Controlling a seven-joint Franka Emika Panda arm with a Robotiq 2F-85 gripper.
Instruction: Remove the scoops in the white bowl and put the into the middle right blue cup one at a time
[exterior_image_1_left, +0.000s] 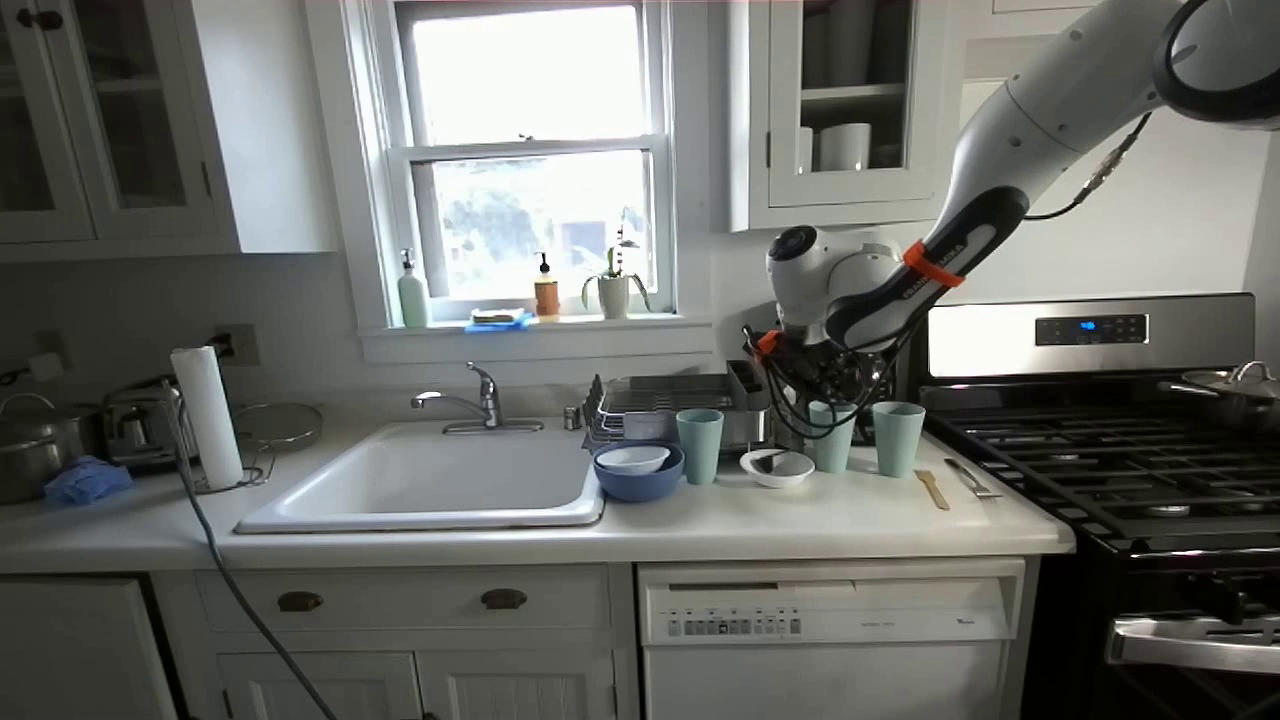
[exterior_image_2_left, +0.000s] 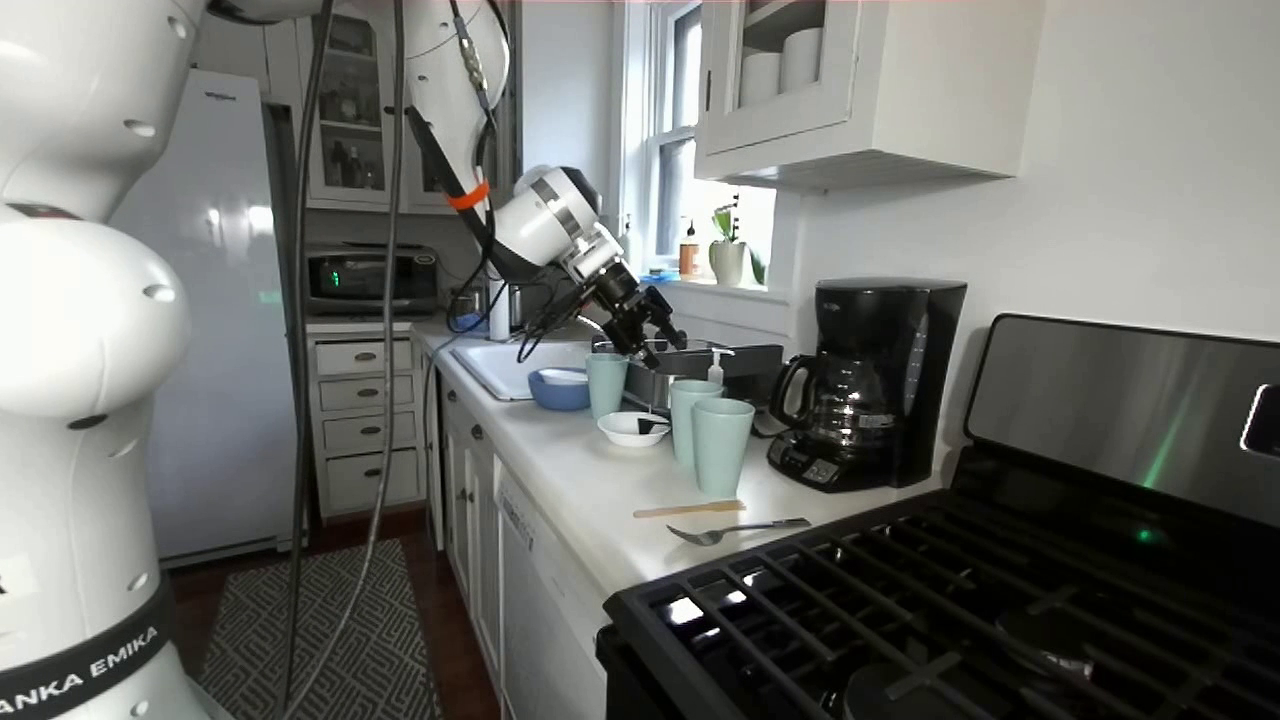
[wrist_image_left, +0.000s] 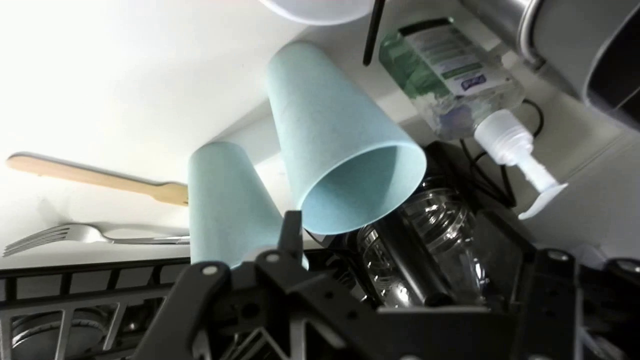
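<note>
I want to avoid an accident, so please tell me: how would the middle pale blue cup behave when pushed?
The middle pale blue cup would probably tip if pushed near its rim, being tall and narrower at the base. Its thin rim suggests low weight; once down, its round sides might let it roll.

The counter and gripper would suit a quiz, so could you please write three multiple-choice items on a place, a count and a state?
1. Where is the black scoop? A) sink B) shallow white bowl C) stove
2. How many pale blue cups stand on the counter? A) two B) five C) three
3. The gripper is: A) open B) shut on a cup C) shut, empty

1 B: it lies there in both exterior views. 2 C: both show three. 3 A: its fingers stand apart in the wrist view.
</note>
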